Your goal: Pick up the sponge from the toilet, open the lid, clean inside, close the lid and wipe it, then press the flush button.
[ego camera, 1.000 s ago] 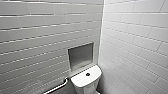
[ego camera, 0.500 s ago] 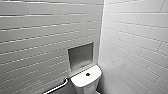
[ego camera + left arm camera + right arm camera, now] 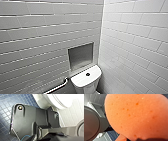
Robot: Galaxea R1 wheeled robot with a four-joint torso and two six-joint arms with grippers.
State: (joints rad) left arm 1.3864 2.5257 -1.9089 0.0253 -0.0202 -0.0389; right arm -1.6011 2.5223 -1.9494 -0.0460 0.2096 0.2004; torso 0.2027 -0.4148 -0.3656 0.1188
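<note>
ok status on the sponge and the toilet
Right gripper shut on bright orange-red flat sponge. Left gripper low beside white glossy ceramic toilet, state unclear. Small round dark flush button unobstructed.

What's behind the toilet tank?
A recessed niche in the tiled wall, just above the toilet tank; a metal rail runs alongside. The tank covers the wall lower down.

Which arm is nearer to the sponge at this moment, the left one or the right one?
Right. The sponge looms directly against the right wrist camera. The left arm is low beside the toilet, above blue floor tiles.
</note>
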